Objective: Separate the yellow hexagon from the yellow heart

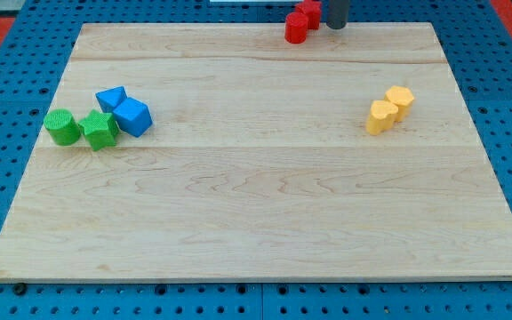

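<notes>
Hovering at the far edge of the bench (256, 222), our tip (336, 26) sits just right of the two red blocks (302, 20), close beside them; we cannot tell whether it touches them. We carry no hand, only the dark rod, so nothing is held.

We see the yellow hexagon (400, 100) and the yellow heart (381, 116) on the right side of the bench, touching each other, the hexagon farther and slightly right, the heart nearer and left. Our tip is well apart from both, farther away and to their left.

On the left side we see two blue blocks (124, 110) touching, with a green block (100, 130) against the nearer blue one and another green block (61, 126) just left of it. These four form one cluster, well apart from our tip and from the yellow pair.
</notes>
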